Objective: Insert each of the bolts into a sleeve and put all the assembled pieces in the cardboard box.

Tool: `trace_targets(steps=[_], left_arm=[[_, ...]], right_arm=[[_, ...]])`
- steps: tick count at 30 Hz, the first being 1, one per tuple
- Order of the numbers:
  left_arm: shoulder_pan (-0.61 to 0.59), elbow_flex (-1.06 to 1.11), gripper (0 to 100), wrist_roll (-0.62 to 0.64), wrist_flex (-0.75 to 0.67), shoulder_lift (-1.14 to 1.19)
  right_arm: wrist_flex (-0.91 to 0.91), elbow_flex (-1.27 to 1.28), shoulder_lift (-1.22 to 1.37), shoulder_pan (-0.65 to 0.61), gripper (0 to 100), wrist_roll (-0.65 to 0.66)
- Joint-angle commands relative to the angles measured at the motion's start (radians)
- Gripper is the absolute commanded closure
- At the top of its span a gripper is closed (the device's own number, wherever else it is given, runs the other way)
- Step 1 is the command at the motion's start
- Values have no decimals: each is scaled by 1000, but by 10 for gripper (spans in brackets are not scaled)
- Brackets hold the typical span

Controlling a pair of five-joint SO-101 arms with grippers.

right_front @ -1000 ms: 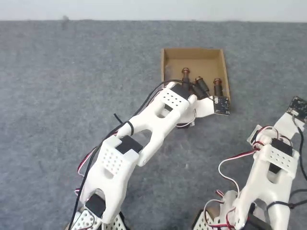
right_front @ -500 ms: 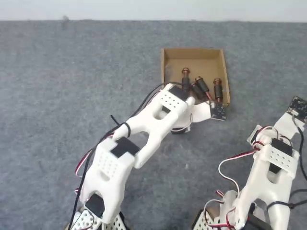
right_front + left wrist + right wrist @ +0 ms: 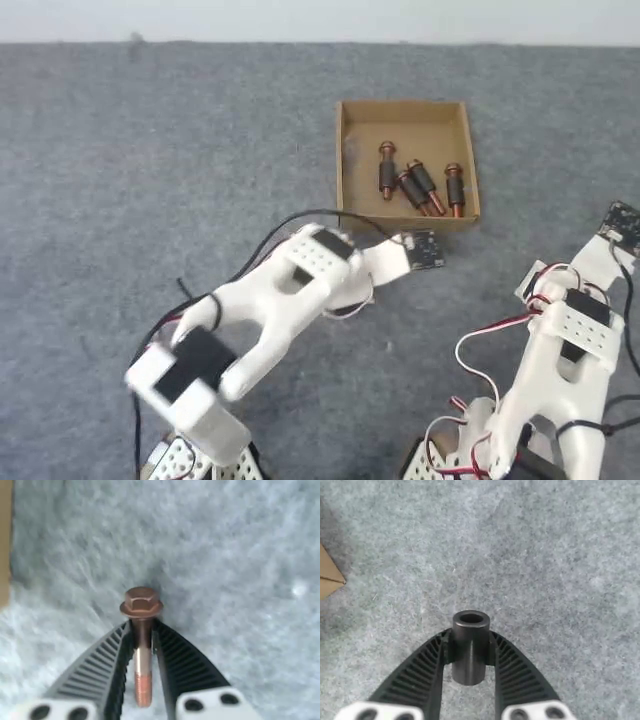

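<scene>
Table [image 3: 150,150] is covered edge to edge in grey fuzzy carpet-type stuff. Sitting straight on it is the open cardboard box [image 3: 341,150], over toward the far side, a bit right of centre.

Cropped to a thin strip at the frame edge of the left wrist view: cardboard box [image 3: 5,540]. Blurred at the lower links, high view: left arm [image 3: 185,375].
</scene>
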Motion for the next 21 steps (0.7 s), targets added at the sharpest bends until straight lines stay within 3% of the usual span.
trace_targets(steps=[1, 4, 14, 21], left_arm=[[-32, 163, 987, 112, -92, -226], [-124, 255, 987, 196, -181, -345], [-597, 438, 986, 588, -417, -575], [-819, 476, 987, 683, -433, -588]], right_arm=[[-19, 0, -47, 12, 992, -9], [-21, 3, -47, 12, 992, -9], [-21, 8, -47, -58, 992, -5], [-102, 34, -47, -176, 992, -2]])
